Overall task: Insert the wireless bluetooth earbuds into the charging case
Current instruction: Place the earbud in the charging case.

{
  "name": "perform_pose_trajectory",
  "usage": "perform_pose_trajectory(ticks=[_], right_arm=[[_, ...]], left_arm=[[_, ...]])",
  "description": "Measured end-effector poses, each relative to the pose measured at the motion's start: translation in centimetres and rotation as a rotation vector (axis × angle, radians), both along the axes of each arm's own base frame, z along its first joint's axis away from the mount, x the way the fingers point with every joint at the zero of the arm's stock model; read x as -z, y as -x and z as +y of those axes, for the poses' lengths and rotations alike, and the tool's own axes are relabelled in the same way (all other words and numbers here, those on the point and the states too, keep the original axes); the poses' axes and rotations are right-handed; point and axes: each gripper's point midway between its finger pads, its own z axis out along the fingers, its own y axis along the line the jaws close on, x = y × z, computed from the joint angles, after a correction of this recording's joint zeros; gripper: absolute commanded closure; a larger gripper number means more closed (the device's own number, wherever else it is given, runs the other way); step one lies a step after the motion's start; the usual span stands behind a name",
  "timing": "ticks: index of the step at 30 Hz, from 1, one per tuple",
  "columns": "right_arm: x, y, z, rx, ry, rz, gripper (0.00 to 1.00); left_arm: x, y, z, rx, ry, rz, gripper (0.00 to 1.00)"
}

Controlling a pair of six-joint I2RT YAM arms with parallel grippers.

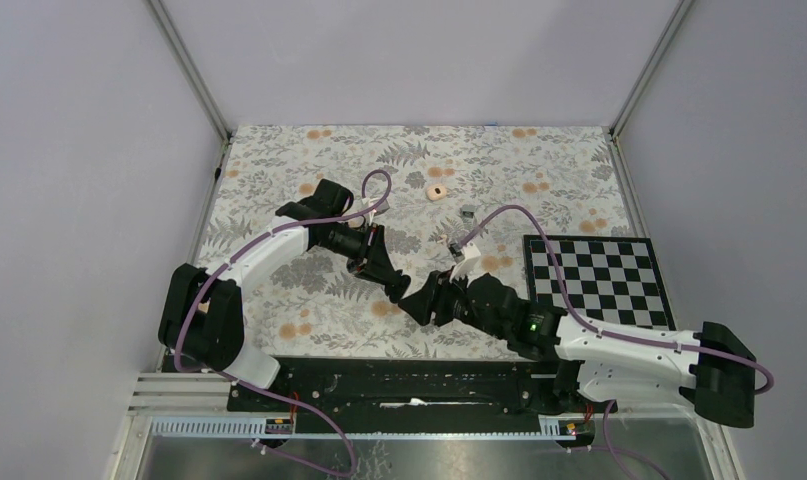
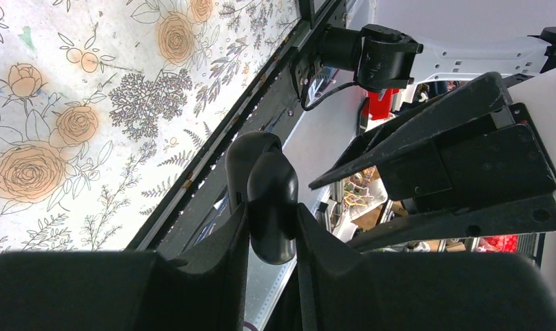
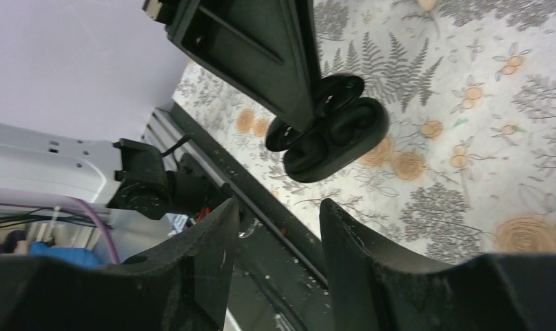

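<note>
Charging case (image 2: 266,189) sits pinched between the fingers of our left gripper (image 2: 271,227), which is closed tight on its sides and holds it in the air over the near part of the floral table (image 1: 539,165). From the right wrist we see its lid hinged open. Our right gripper (image 3: 275,238) faces the case from just beside it, jaws parted about halfway, holding and touching nothing. Whether the earbuds lie inside we cannot tell. Farther out we count one case in all, one peach disc (image 1: 437,192), one small grey piece (image 1: 468,212) and one chequered board (image 1: 594,280)
</note>
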Motion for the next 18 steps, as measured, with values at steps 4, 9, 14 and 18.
perform_pose_trajectory(ticks=[4,9,14,18], right_arm=[[-0.4,0.5,0.8,-0.021,-0.053,0.042,0.45],[-0.4,0.9,1.7,-0.050,-0.080,0.071,0.45],[0.0,1.1,2.1,-0.065,-0.081,0.086,0.43],[0.0,1.2,2.3,-0.072,-0.084,0.089,0.42]], left_arm=[[0.0,0.0,0.0,-0.001,-0.003,-0.001,1.00],[0.0,0.0,0.0,-0.001,-0.002,-0.002,1.00],[0.0,0.0,0.0,-0.001,-0.002,-0.001,1.00],[0.0,0.0,0.0,-0.001,-0.002,-0.002,1.00]])
